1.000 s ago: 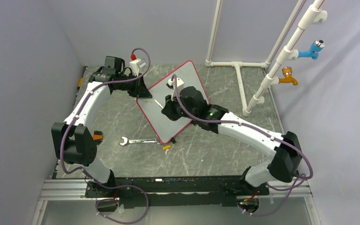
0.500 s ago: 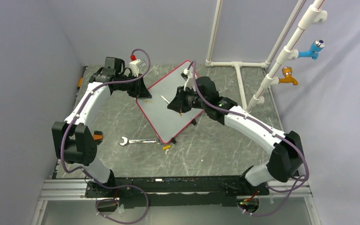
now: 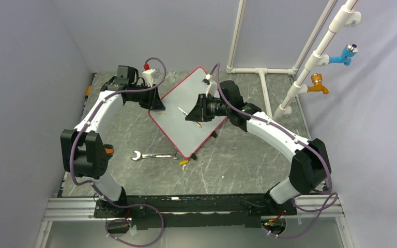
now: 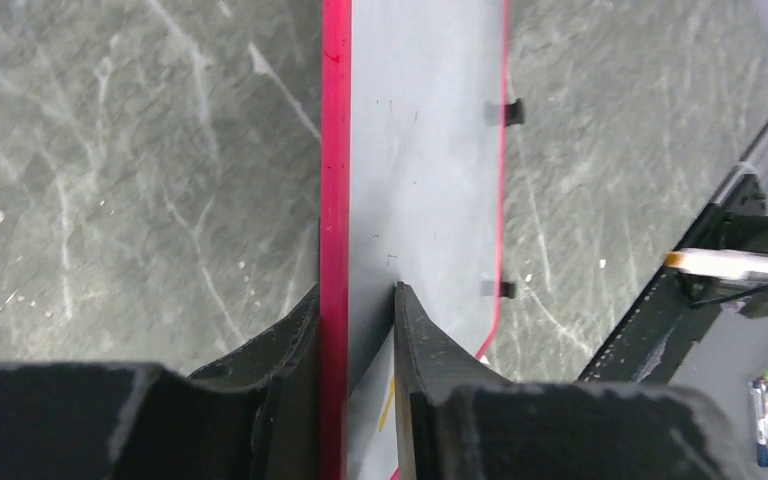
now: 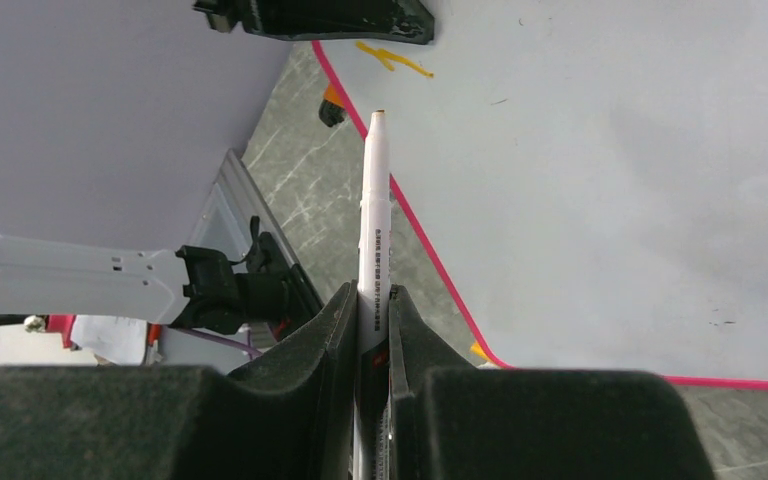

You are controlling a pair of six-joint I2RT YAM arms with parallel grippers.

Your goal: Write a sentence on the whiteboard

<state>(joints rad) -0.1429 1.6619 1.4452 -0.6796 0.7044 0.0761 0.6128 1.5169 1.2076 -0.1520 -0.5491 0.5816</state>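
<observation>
The whiteboard point(image 3: 178, 132), white with a thin red-pink rim, lies skewed in the middle of the grey table. My left gripper point(image 3: 155, 103) is at its far-left edge. In the left wrist view the jaws point(image 4: 355, 290) straddle the red rim point(image 4: 336, 150): one finger is against it, the other stands off the board face point(image 4: 430, 150) with a gap. My right gripper point(image 3: 192, 114) hovers over the board's middle, shut on a white marker point(image 5: 375, 200). The marker's tip points at the board point(image 5: 610, 150), short of a yellow mark point(image 5: 395, 60).
A steel wrench point(image 3: 152, 155) and a small yellow piece point(image 3: 184, 163) lie on the table near the board's front corner. A white pipe frame point(image 3: 266, 88) with a blue tap point(image 3: 345, 54) and an orange tap point(image 3: 318, 82) stands at the back right.
My right gripper has turned with the marker, staying over the board's middle. The left gripper's jaws have widened around the rim.
</observation>
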